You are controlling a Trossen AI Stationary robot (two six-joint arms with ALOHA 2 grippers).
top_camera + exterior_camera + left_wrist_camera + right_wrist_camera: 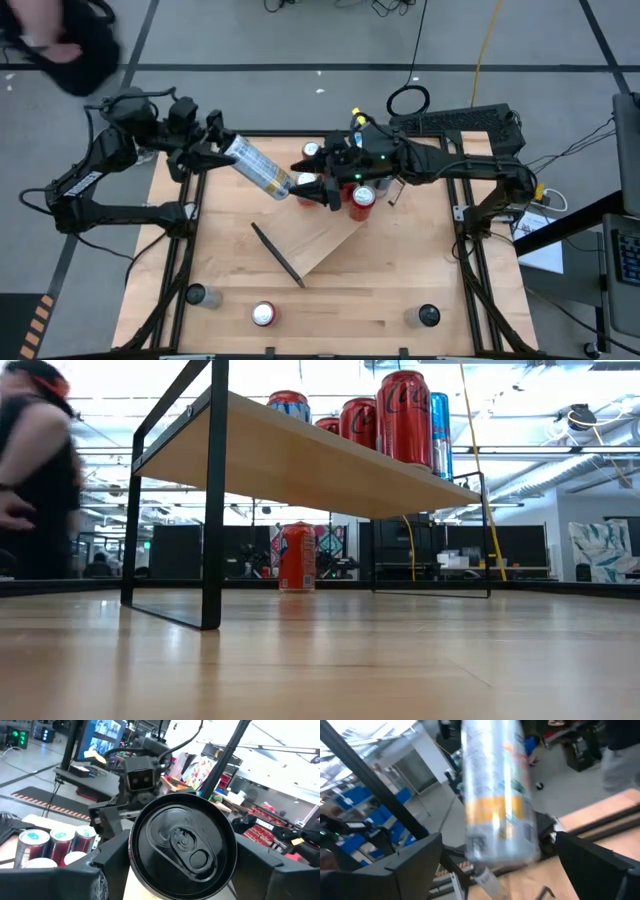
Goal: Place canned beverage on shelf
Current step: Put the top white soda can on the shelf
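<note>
A tall silver can with a yellow band (pixel 255 167) is held in the air over the table's far left part, lying slantwise. My left gripper (pixel 215 150) is shut on it. Its black top with the pull tab (pixel 182 845) faces the left wrist camera. My right gripper (pixel 305 180) is open at the can's other end; its fingers (pixel 415 865) stand on either side of the can (pixel 497 805), apart from it. The shelf (pixel 325 245), a light-wood board on black brackets, carries several cans (pixel 405 415). My left gripper pinches the silver can's side wall near its top end (pixel 137 855) between its two fingers, one on each side. The fingers lie along the can, coming from the table's left. The can is lifted clear and slants toward the right arm.
Red and blue cans (pixel 362 197) stand on the shelf's far end. A red can (pixel 263 314) and two dark cans (pixel 197 295) (pixel 428 316) stand near the table's near edge. An orange can (pixel 297 557) stands on the table beyond the shelf. A person (pixel 35 470) moves beyond the table's far left.
</note>
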